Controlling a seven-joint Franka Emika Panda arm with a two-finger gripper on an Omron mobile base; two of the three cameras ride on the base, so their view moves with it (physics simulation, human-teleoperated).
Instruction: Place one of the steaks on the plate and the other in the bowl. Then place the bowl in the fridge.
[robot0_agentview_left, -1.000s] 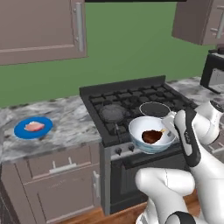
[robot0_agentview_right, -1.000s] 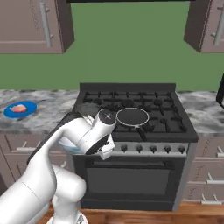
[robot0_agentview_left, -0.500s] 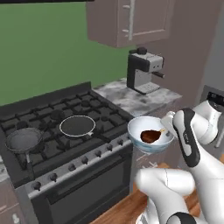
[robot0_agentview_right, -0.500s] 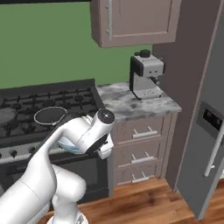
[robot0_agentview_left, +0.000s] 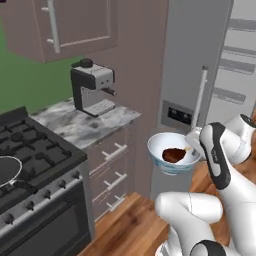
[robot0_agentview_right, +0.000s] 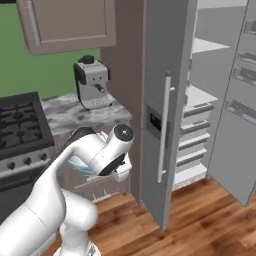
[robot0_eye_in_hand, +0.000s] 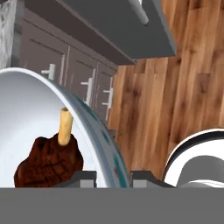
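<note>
The gripper (robot0_eye_in_hand: 113, 175) is nearly closed, pinching the rim of the bowl (robot0_agentview_left: 172, 153). In the hand view the bowl wall runs right between the two fingertips at the bottom centre, one tip inside and one outside. The bowl fills the left side of that view, white inside, with the dark steak (robot0_eye_in_hand: 49, 162) lying low in it at lower left, a pale bone sticking up out of it.

In the left base view the bowl hangs in the air at centre right, held level, steak (robot0_agentview_left: 175, 155) visible inside, with the arm curling up from the lower right. Just behind it is the partly open fridge (robot0_agentview_left: 200, 75) door, its dark dispenser panel (robot0_agentview_left: 177, 115) and long bar handle just above the bowl.

In the right base view the bowl is mostly hidden behind the wrist at centre left, with just a bit of rim peeking out. The partly open door (robot0_agentview_right: 167, 115) stands between the hand and the fridge's white shelves (robot0_agentview_right: 200, 95); the other door (robot0_agentview_right: 240, 100) is swung open at the right edge.

Coffee machine (robot0_agentview_left: 92, 90) sits on the counter (robot0_agentview_left: 85, 125) at upper left, stove (robot0_agentview_left: 30, 165) at the left edge, wooden floor (robot0_agentview_right: 200, 215) below.
</note>
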